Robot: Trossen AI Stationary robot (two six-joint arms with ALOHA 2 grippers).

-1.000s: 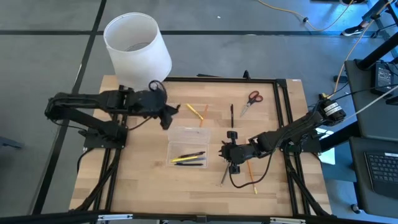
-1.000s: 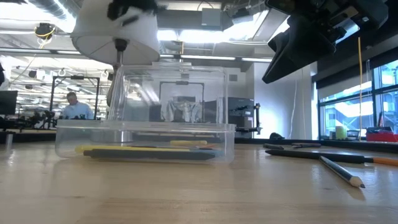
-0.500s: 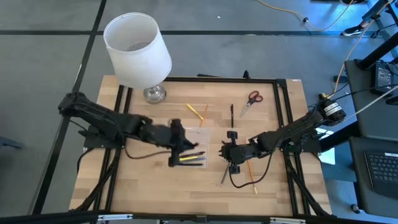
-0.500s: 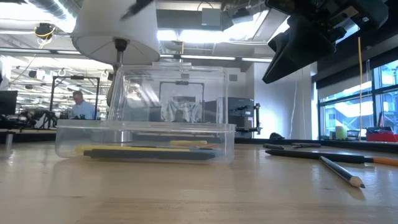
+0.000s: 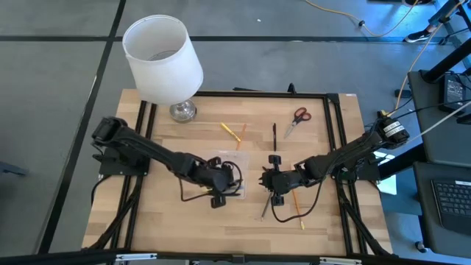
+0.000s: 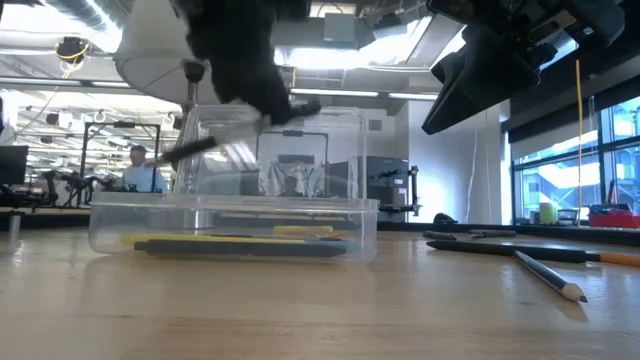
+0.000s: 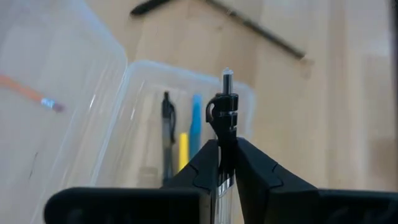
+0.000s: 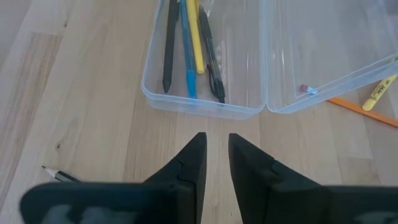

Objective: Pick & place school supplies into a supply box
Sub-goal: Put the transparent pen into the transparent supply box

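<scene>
The clear supply box lies open in the middle of the table, its lid raised behind its tray. Black, blue and yellow pens lie in the tray. My left gripper hangs over the tray, shut on a black pen. My right gripper hovers just right of the box, open by a narrow gap and holding nothing. On the wood lie yellow and orange pencils, a black pen, red-handled scissors and two more pencils. My left gripper pinches the black pen between its two fingers. The pen's clip end sticks out past the fingertips. The pen is lifted clear above the tray and sits tilted in the low view.
A white-shaded lamp stands at the table's far left corner. A dark rail frame borders the table. A pencil lies close to my right gripper. Bare wood lies toward the near edge.
My left arm has swung from beside the lamp's foot toward the table's near right, coming down over the open box's tray. The dark pen now shows tilted above the box in the low view.
</scene>
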